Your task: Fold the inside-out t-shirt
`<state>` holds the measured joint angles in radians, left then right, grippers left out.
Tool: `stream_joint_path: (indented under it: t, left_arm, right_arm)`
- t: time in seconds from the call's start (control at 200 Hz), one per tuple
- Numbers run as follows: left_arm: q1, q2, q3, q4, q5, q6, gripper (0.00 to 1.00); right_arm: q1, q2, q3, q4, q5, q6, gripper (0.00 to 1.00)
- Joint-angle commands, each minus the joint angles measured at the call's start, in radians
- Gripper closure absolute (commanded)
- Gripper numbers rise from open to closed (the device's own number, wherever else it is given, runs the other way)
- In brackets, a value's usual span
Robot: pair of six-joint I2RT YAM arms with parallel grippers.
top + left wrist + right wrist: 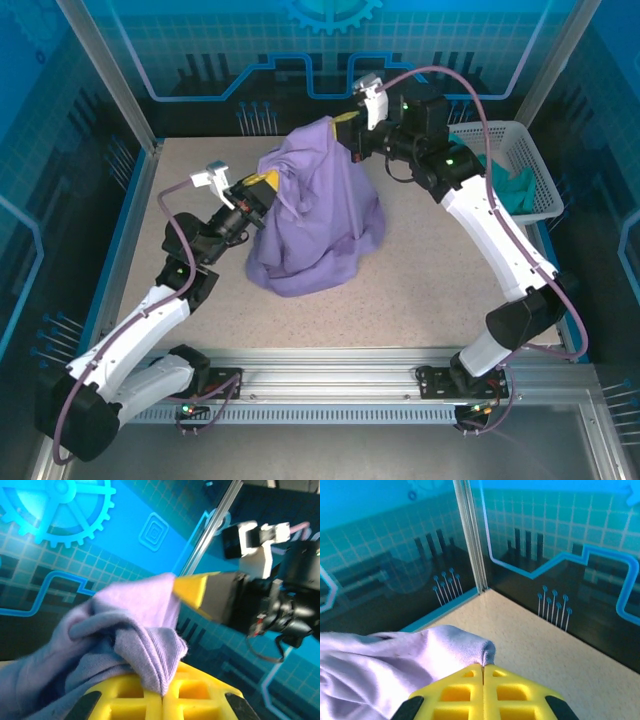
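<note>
Hanging from two pinch points, the inside-out t-shirt [320, 220] forms a wrinkled lavender tent at the centre of the table [430, 290], slightly toward 12 o'clock. Its lower folds rest on the speckled surface.

Left gripper [268, 185]: positioned at the shirt's 9 o'clock edge. The yellow fingers are clenched on a bunched fold of the fabric. In the left wrist view the cloth [125, 630] is pinched in the seam where the two fingers [190, 695] meet, and it spills toward 9 o'clock.

Right gripper [345, 125]: positioned at the shirt's 12 o'clock peak, higher than the left pinch point. It is likewise clamped on the fabric. In the right wrist view a rounded corner of cloth [395, 665] is trapped at the tip of the closed yellow fingers [510, 690], and the rest trails toward 8 o'clock over the table.

The fabric between the two pinch points runs as a sagging ridge, from 9 o'clock up to 12 o'clock. In the left wrist view the right gripper's yellow tip [192, 590] touches the upper edge of the cloth at 2 o'clock.

A white basket [520, 150] stands at the table's 2 o'clock corner, apart from the shirt. It holds a teal garment [515, 190].
</note>
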<state>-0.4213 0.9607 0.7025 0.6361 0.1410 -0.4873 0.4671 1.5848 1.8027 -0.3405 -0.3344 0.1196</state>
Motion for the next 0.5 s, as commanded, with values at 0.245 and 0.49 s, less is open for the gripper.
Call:
stream_joint_path:
  t: [0.245, 0.49]
  left_arm:
    - [-0.416, 0.274, -0.194, 0.143, -0.37, 0.444, 1.0]
    - [-0.599, 0.627, -0.224, 0.428, -0.476, 0.575, 1.0]
  right_arm:
    - [-0.053, -0.198, -0.56, 0.158, -0.017, 0.028, 1.0]
    - [-0.06, -0.263, -0.939, 0.141, 0.115, 0.228, 1.0]
